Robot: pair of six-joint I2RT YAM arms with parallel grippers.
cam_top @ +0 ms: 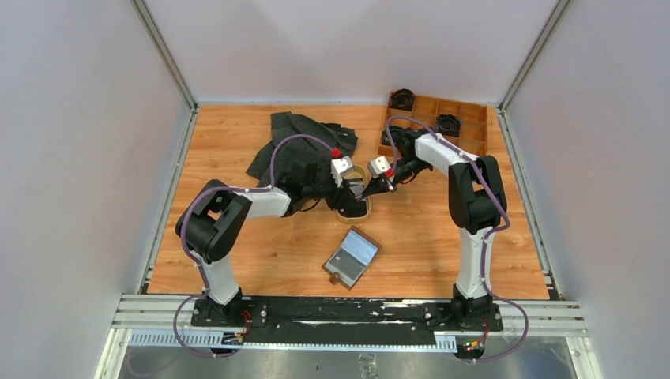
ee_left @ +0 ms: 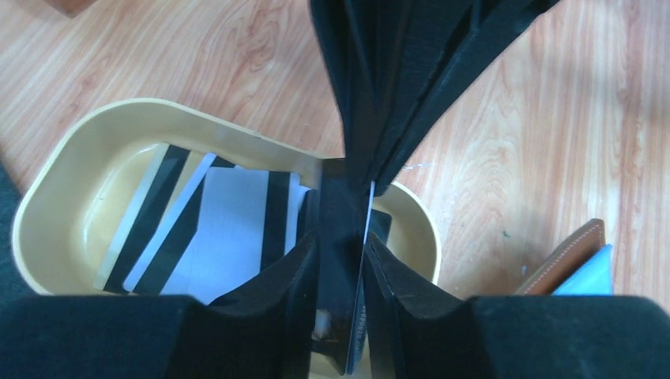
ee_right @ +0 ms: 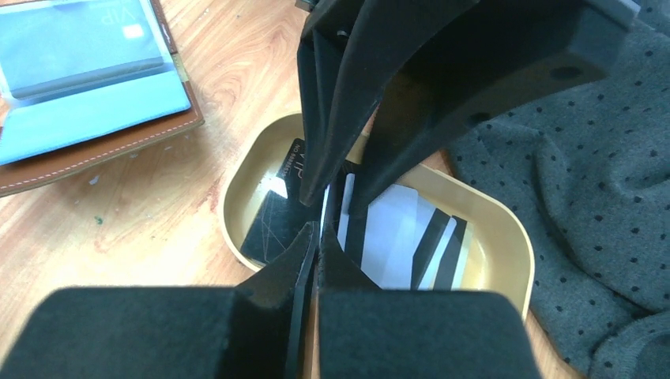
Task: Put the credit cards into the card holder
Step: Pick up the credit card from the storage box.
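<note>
The credit cards [ee_left: 237, 229], striped black and white, lie in an oval tan tray [ee_left: 71, 181]; one card [ee_left: 366, 229] stands on edge above it, pinched by the right gripper while the left gripper [ee_left: 341, 245] closes around it; the card holder [cam_top: 351, 254] lies open on the tabletop [cam_top: 261, 260], apart from the tray; a dotted cloth [ee_right: 569, 158] touches the tray.

left gripper [cam_top: 357, 192], right gripper [cam_top: 370, 189] over tan tray [cam_top: 360, 213]

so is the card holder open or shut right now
open: the card holder lies unfolded flat, inside facing up, with its clear pockets showing in the right wrist view
</note>
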